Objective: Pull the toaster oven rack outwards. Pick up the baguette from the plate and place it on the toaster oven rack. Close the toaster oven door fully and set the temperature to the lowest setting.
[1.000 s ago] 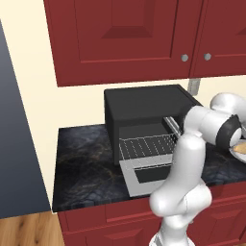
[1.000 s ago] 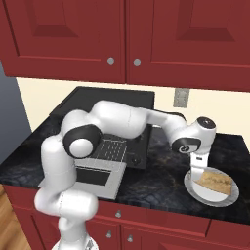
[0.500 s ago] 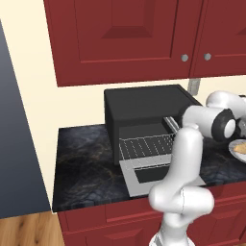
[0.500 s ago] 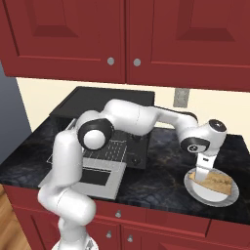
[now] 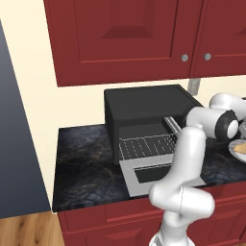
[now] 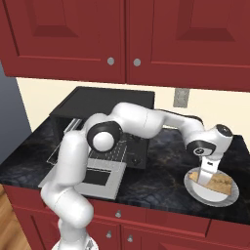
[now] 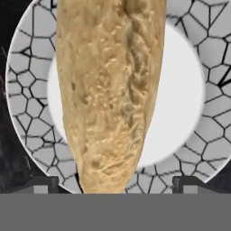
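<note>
Gripper point(image 7: 110, 184) at frame bottom, jaws spread wide and holding nothing, straddles the baguette point(image 7: 110, 85) on its plate point(image 7: 180, 108)

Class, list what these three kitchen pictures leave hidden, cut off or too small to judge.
- Baguette: both ends cut off in the hand view, top edge and bottom band.
- Plate: cut by the left base view's right edge.
- Toaster oven knobs: too small, partly behind the arm, right base view.

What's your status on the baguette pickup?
Gripper open, straddling baguette on plate. Not gripped yet. Rack out, door down. Nothing in the way.
</note>
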Robot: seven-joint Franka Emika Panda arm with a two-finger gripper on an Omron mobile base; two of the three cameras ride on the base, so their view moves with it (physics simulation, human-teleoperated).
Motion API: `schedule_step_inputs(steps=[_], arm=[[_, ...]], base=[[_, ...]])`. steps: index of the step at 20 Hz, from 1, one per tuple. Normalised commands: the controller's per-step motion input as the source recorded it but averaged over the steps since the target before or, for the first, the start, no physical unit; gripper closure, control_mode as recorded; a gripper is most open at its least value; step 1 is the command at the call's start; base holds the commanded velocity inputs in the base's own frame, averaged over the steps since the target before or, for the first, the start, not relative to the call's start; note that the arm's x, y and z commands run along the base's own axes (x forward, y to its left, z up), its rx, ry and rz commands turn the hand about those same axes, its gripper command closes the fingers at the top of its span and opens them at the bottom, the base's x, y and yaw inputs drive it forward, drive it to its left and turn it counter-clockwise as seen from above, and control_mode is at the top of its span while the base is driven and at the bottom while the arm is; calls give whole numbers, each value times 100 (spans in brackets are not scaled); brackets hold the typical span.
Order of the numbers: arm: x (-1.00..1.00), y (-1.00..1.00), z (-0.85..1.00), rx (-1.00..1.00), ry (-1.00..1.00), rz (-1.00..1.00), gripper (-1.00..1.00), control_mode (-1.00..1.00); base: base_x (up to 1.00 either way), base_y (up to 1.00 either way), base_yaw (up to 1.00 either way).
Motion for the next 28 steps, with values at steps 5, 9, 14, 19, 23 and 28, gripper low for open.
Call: schedule_step_inputs(steps=[5, 9, 14, 19, 23, 28], arm=[[0, 18, -23, 0, 3, 0, -100, -100], [0, 8, -37, 0, 2, -2, -100, -100], [9, 4, -21, 0, 0, 0, -100, -100], [8, 0, -12, 0, 1, -1, -100, -100], [0, 0, -4, 0, 2, 0, -100, -100], [0, 0, 0, 0, 0, 0, 100, -100]], base=[[0, 0, 0], [0, 0, 0], [0, 0, 0], [0, 0, 0], [0, 0, 0], [0, 0, 0]])
